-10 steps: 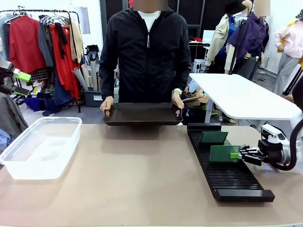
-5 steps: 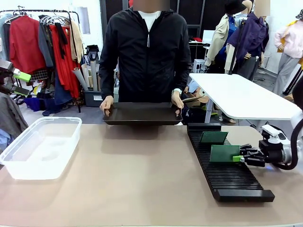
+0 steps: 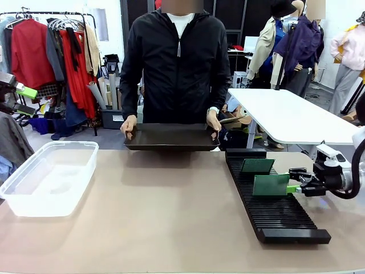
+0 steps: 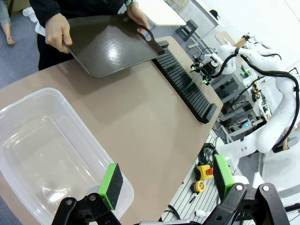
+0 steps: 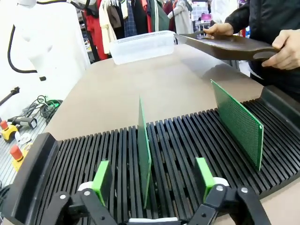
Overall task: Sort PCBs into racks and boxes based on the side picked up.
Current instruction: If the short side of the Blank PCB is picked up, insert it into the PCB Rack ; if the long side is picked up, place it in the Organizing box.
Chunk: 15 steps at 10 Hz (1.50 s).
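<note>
A green PCB (image 3: 271,185) stands upright in a slot of the black rack (image 3: 279,220) at the table's right. My right gripper (image 3: 296,187) is open at its right edge. In the right wrist view that PCB (image 5: 144,154) stands between the spread green pads (image 5: 102,180), and neither pad touches it. A second PCB (image 3: 256,166) stands a few slots farther back, its dotted face (image 5: 236,122) turned to my wrist camera. The clear box (image 3: 48,177) sits at the table's left. My left gripper (image 4: 166,180) hangs open and empty above the box's (image 4: 42,154) near corner.
Across the table a person holds a shallow dark tray (image 3: 171,137) by both ends at the far edge. Bare brown tabletop lies between the box and the rack. Cables and an emergency-stop button (image 4: 202,171) sit below the table's side.
My right gripper has opened and let go of the PCB, which now stands by itself in the rack. The gripper has drawn back slightly to the right.
</note>
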Each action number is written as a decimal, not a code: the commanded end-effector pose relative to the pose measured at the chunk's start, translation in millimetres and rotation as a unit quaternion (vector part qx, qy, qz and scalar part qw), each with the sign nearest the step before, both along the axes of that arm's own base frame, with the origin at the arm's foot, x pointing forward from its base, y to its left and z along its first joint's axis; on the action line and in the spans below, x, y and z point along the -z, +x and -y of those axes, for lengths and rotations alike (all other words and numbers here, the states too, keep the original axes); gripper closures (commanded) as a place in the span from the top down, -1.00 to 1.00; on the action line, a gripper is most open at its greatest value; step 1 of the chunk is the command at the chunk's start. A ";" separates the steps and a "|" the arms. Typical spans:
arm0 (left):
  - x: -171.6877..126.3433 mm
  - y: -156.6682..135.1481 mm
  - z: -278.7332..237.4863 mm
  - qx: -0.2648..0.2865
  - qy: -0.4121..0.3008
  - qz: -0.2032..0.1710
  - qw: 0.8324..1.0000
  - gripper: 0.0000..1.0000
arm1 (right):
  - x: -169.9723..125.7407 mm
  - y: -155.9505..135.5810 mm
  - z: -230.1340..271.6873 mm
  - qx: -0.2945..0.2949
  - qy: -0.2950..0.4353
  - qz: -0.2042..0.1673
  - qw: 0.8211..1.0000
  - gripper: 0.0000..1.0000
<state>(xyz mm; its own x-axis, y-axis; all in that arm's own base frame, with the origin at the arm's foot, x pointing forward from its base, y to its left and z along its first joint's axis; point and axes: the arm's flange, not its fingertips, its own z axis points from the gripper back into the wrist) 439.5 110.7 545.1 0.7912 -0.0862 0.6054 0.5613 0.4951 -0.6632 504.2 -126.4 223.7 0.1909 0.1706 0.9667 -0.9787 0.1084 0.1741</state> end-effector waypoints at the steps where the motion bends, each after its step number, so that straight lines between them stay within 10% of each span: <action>1: -1.9 -1.9 1.4 0.001 -0.004 0.002 1.000 1.00 | -14.1 -4.4 -4.1 0.001 -0.014 -0.028 1.000 1.00; 15: -1.9 -1.9 1.4 0.001 -0.004 0.002 1.000 1.00 | -10.8 -0.1 -0.3 0.002 -0.002 -0.019 1.000 1.00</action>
<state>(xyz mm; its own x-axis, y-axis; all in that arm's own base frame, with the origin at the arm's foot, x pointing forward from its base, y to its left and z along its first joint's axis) 439.5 110.7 545.1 0.7912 -0.0862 0.6055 0.5614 0.4951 -0.6631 503.0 -126.9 231.9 0.2479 0.1743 0.9530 -0.9660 0.1186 0.2296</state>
